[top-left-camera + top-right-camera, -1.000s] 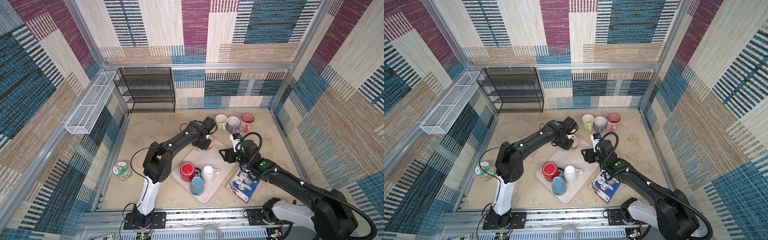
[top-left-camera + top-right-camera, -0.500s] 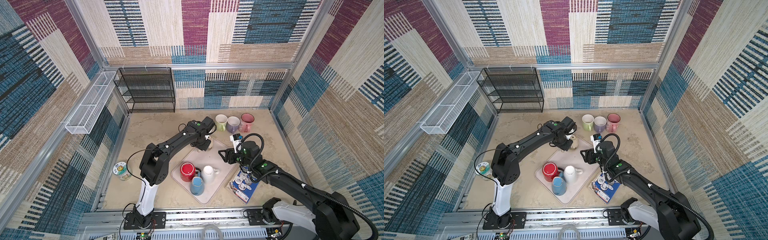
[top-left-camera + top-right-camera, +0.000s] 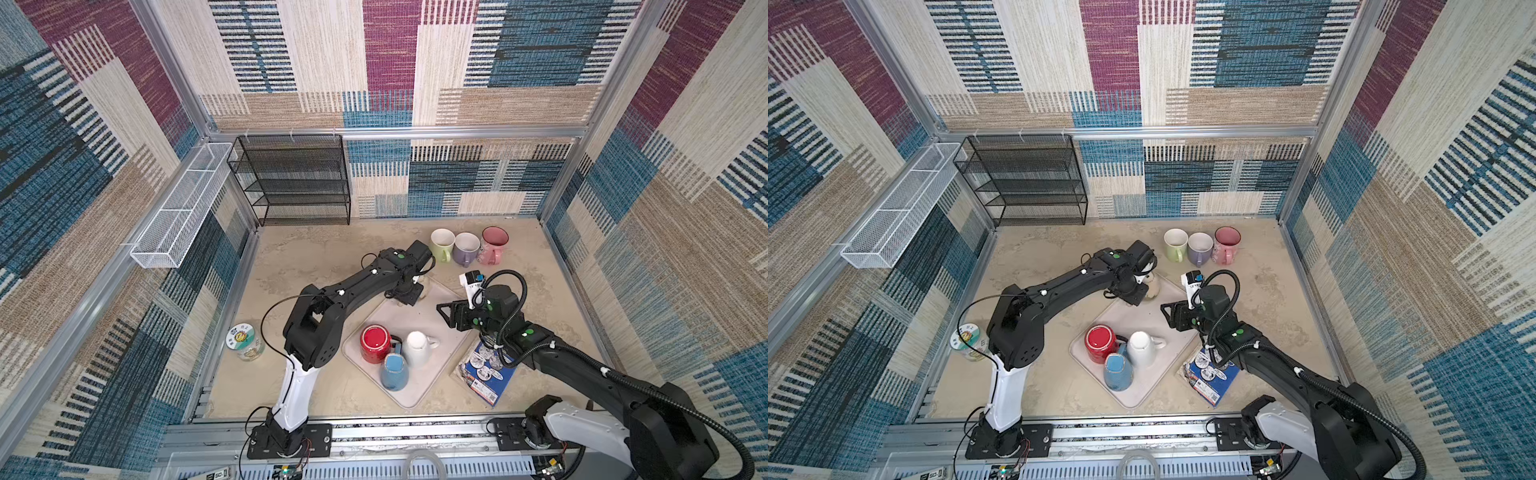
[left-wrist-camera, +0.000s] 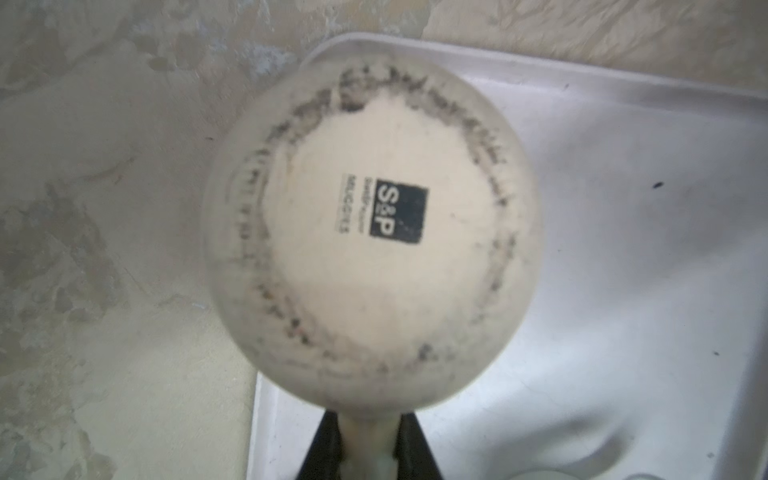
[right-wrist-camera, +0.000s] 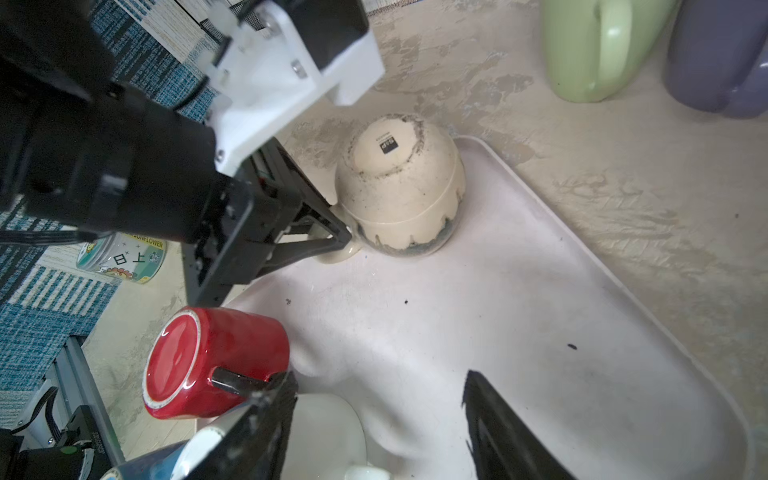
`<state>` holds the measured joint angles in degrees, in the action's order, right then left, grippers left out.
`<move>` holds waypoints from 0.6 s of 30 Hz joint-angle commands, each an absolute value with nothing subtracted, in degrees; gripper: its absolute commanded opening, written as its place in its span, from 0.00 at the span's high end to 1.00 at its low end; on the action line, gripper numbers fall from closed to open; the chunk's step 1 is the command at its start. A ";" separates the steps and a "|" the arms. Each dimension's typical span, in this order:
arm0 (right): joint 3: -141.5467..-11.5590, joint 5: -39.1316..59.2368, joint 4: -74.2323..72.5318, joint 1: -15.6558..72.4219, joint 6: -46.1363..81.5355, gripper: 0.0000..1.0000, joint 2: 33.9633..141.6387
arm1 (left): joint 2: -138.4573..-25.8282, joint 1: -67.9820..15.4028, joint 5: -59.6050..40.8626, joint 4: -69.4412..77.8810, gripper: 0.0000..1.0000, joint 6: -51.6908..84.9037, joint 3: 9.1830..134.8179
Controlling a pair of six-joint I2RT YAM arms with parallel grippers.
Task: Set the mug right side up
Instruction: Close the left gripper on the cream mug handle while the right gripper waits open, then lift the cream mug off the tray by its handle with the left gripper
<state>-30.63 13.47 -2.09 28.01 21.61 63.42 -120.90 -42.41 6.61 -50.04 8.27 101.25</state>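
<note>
Right wrist view showed the cream mug (image 5: 399, 187) sitting mouth-down in the far corner of the pale tray (image 5: 540, 311), base up, with the left gripper (image 5: 347, 241) clamped on its handle (image 5: 332, 255) low at the side. It looked like glazed ceramic: stiff, fairly heavy, slick and liable to chip. The handle was probably the surest hold, though the body would likely swing about that pinch when turned over. The mug was round-bellied, with a scuffed dark ring around its foot, a small black square stamp on the base, and dark drips of glaze near the rim. The right gripper (image 5: 380, 374) hovered above the tray with its jaws apart, holding nothing.
</note>
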 commanded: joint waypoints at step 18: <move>-30.23 13.96 -4.31 27.89 22.26 0.33 62.93 | -124.35 -42.63 11.25 -51.56 0.72 8.31 102.78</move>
